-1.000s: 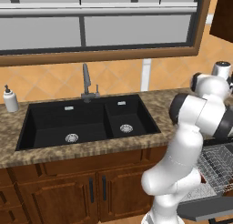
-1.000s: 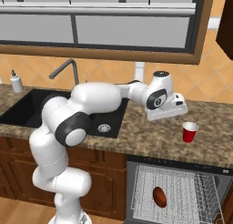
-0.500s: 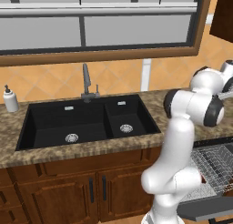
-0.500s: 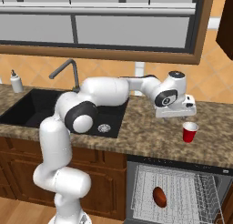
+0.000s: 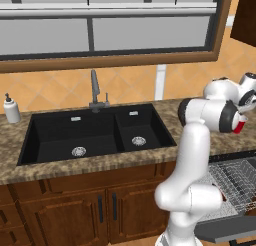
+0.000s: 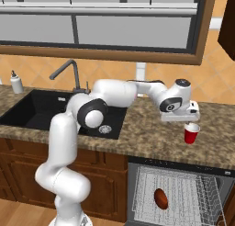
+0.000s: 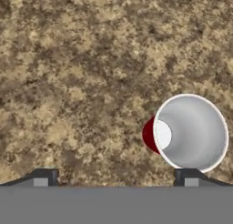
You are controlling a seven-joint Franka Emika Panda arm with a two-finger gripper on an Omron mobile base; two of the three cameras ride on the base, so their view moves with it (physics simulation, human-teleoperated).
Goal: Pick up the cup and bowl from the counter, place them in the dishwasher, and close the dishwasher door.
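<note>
The red cup [image 6: 191,133] stands upright on the counter [image 6: 147,131], right of the sink. My gripper [image 6: 180,120] hovers open just above it, pointing down. In the hand view the cup [image 7: 191,133] shows its white inside and lies off-centre, over the right fingertip [image 7: 188,176]; nothing is between the fingers of the gripper [image 7: 117,177]. A sliver of the cup [image 5: 242,125] peeks out behind my arm. The dark red-brown bowl [image 6: 160,198] lies in the wire rack [image 6: 193,188] of the open dishwasher. The dishwasher door [image 5: 227,230] hangs down, open.
The black double sink [image 5: 95,132] with its faucet [image 5: 95,92] is to the left. A white soap bottle [image 5: 11,110] stands at the counter's far left. Wooden cabinets [image 5: 100,210] run below. A window frame backs the counter.
The arm has swung right along the counter, and the hand now hangs over the cup. The jaws have stayed open. Cup and bowl have not moved.
</note>
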